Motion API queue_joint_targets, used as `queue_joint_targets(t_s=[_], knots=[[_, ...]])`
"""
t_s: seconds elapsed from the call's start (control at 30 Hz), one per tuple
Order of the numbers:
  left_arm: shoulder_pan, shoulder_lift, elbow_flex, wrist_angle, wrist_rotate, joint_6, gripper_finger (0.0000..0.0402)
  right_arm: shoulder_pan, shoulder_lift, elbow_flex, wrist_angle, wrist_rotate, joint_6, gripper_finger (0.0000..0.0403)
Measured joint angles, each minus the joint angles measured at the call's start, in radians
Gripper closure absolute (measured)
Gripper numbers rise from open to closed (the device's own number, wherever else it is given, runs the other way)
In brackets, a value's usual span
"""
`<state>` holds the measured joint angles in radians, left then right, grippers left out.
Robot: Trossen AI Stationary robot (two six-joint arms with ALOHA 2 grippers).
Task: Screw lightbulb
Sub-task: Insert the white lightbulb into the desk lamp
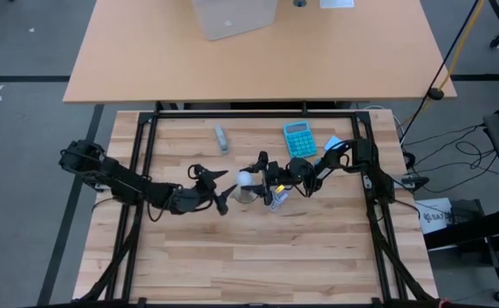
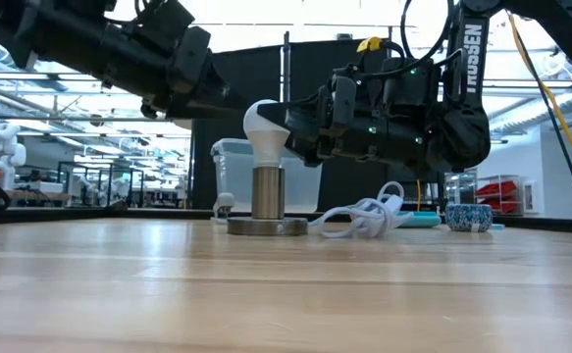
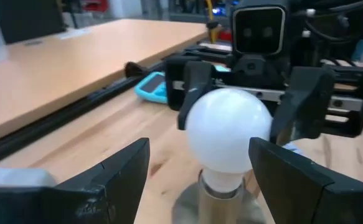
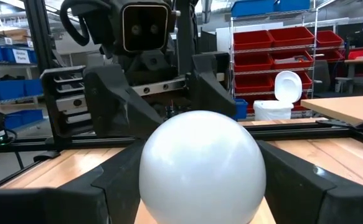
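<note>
The lightbulb (image 2: 264, 123), white with a rounded head, stands upright with its lower end in the metal socket (image 2: 268, 191) on a round grey base (image 2: 268, 226). My right gripper (image 2: 300, 126) comes from the table's right and is shut on the bulb's head (image 4: 200, 168). My left gripper (image 3: 200, 144) is open, just short of the bulb on its left side (image 1: 223, 201). Its fingers point at the bulb without touching it. My right gripper pinches the bulb's rounded head (image 3: 197, 109) between its two fingers (image 3: 190, 93), one on each side. The fingers come in about level from the table's right. The bulb stays upright, its narrow end down in the socket.
A white coiled cable (image 2: 364, 218) lies beside the base on the right. A blue calculator (image 1: 299, 139) and a small grey object (image 1: 222, 138) lie farther back. A black frame (image 1: 146, 171) rims the wooden tabletop, and bare wood lies toward the near edge.
</note>
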<state>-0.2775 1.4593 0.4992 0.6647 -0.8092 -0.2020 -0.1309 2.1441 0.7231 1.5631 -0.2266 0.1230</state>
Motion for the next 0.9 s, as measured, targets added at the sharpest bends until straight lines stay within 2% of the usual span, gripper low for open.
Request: queue_joint_targets(t_s=[0.2, 0.67, 0.9], knots=[[0.032, 0.0, 0.0, 0.001, 0.083, -0.009, 0.0122, 0.0, 0.0, 0.0, 0.0, -0.001, 0.0, 0.0138], [0.06, 0.045, 0.003, 0.013, 0.099, -0.044, 0.0122, 0.007, 0.0, -0.001, 0.001, -0.006, 0.001, 0.0137], [0.061, 0.05, 0.003, 0.009, 0.086, -0.044, 0.0122, 0.022, -0.034, -0.003, -0.039, 0.005, -0.003, 0.0117]])
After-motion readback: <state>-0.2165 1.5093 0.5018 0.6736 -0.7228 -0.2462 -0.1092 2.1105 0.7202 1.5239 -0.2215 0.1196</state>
